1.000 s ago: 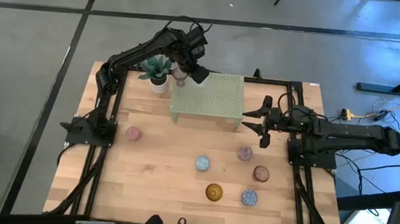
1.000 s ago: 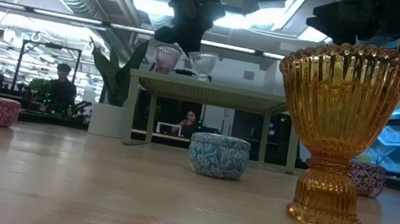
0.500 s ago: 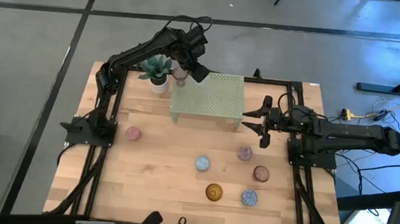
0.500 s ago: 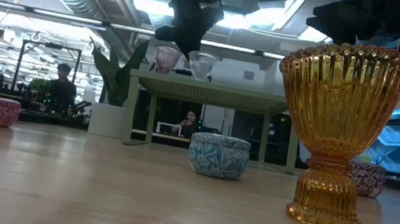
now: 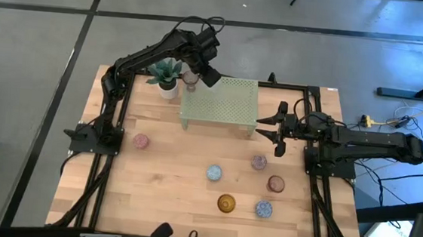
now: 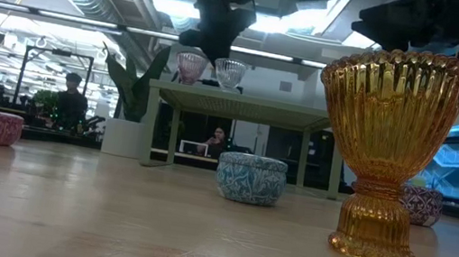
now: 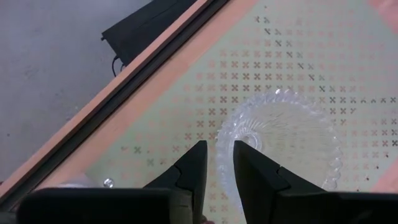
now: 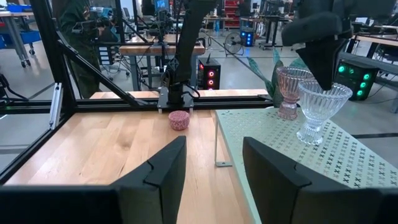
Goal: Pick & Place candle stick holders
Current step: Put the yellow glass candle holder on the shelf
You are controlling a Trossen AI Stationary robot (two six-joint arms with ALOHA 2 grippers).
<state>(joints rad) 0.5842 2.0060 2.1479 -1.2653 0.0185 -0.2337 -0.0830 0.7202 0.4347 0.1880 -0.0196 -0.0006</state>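
Two holders on the stand, six left on the surface.
Left gripper (image 7: 217, 165) above clear holder (image 7: 280, 140), fingers slightly spread, gripping nothing; pink holder (image 8: 287, 92) beside it on green stand (image 5: 224, 108). Right gripper (image 5: 270, 128) waits, fingers spread, empty.

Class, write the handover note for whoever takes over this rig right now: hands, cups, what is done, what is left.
Left hand: slightly open, at the rim of the clear cup.
Right hand: open, empty, beside the stand.
Done: clear cup and rose cup stand on the stand's back corner by the plant.
Left: six on the table: pink cup, blue cup, purple cup, brown cup, amber cup, speckled cup.
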